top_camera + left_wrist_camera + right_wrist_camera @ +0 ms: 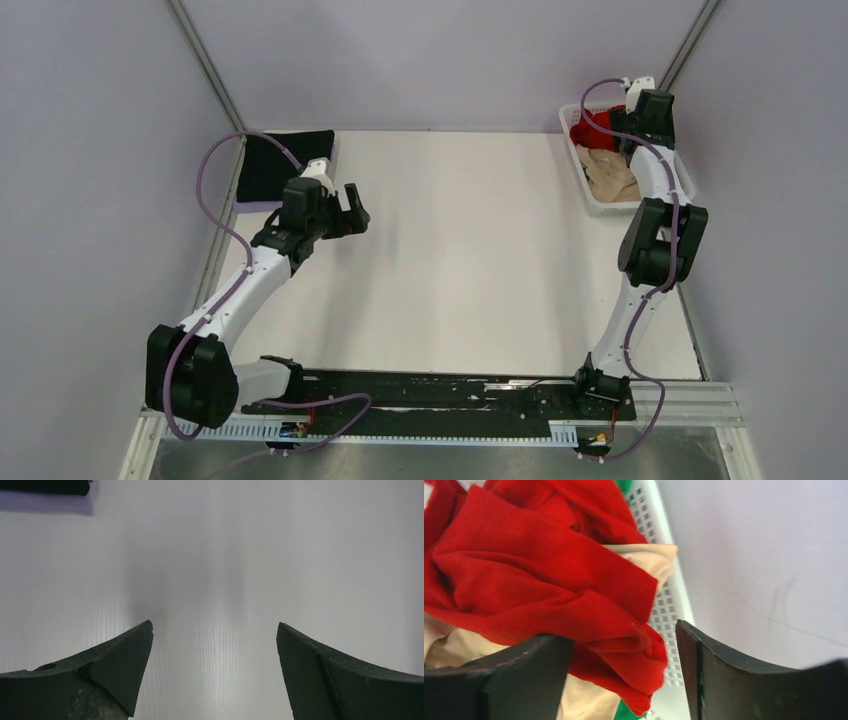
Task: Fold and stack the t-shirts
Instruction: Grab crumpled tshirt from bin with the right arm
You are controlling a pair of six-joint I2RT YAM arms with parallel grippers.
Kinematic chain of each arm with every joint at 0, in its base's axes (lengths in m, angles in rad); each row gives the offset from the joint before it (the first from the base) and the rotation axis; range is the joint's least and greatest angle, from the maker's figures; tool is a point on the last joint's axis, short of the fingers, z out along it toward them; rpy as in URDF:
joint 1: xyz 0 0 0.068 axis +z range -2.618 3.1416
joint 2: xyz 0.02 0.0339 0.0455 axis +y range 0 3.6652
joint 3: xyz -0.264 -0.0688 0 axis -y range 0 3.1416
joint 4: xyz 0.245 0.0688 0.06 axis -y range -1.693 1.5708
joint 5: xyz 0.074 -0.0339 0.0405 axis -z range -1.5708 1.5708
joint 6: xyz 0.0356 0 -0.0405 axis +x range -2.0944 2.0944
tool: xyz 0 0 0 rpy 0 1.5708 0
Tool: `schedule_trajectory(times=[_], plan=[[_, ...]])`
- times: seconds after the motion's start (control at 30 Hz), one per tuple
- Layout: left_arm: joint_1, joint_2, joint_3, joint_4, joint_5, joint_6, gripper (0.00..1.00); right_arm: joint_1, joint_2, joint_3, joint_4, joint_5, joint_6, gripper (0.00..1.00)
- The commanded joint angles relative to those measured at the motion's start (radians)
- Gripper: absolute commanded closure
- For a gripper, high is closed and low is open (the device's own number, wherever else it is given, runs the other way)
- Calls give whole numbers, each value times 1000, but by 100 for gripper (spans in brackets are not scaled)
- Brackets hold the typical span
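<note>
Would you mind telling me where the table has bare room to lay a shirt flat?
The middle of the table is bare, from the black t-shirt in the far left corner across to the basket at far right. The open left gripper hovers over its left part. The basket is crowded: red t-shirt and beige t-shirt heaped, right gripper over them.
</note>
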Motion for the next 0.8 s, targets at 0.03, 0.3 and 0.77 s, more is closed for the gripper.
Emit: schedule_trajectory(times=[0.03,0.3,0.77], plan=[[3,10,54,34,5,-2,0,-24,45,64,-65,-173,81,39],[2,-33,56,18,-9,7,0,-37,17,195,-24,-52,200,100],[2,-221,-34,2,-58,8,0,-56,-373,204,324,-209,411,98]])
